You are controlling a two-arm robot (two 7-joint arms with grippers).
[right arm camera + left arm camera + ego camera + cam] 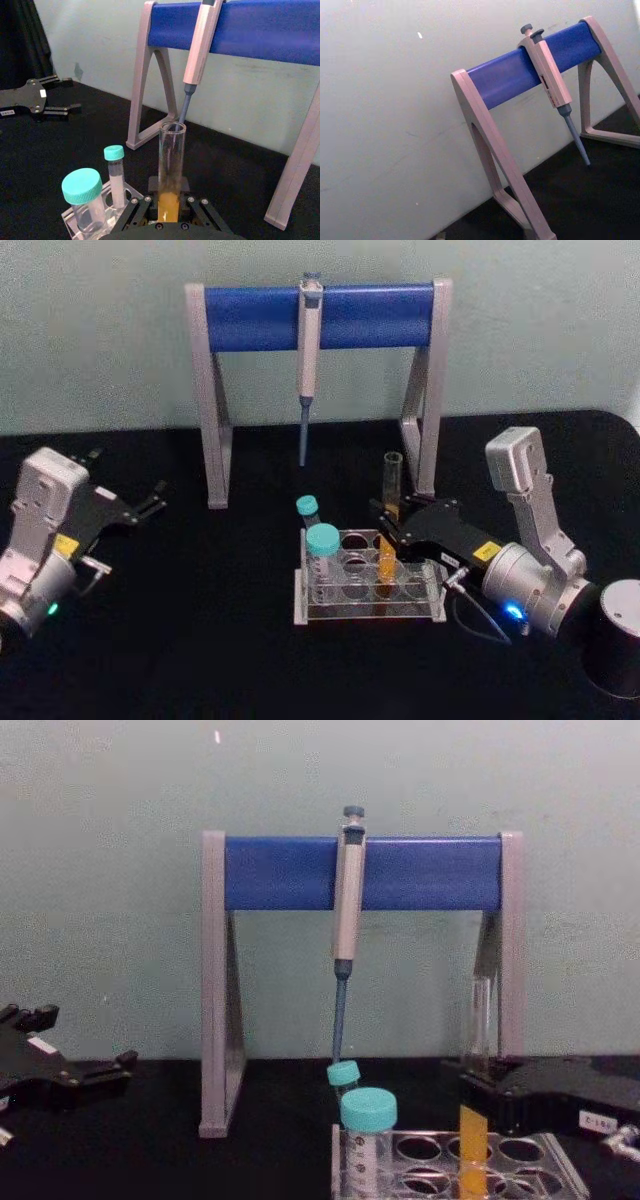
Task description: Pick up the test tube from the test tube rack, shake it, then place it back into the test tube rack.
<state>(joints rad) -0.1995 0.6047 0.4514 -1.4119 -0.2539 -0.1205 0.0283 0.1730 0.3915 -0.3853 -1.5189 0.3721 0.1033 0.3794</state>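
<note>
The test tube [391, 480] stands upright in the test tube rack [432, 592], clear on top and orange-yellow in its lower half. My right gripper [386, 525] reaches in from the right and is shut on the tube at mid-height, just above the rack's top plate. In the right wrist view the tube [171, 150] rises between the fingers [143, 204], with the rack [70, 221] below. The chest view shows the tube [472, 1145] seated in the rack [545, 1160]. My left gripper [158, 497] rests open at the far left of the table.
Two teal-capped vials [322, 540] stand in the rack's left holes. Behind the rack is a tall grey stand with a blue crossbar [250, 318], and a pipette [310, 340] hangs from it. A dark cylinder [620, 635] sits at the right edge.
</note>
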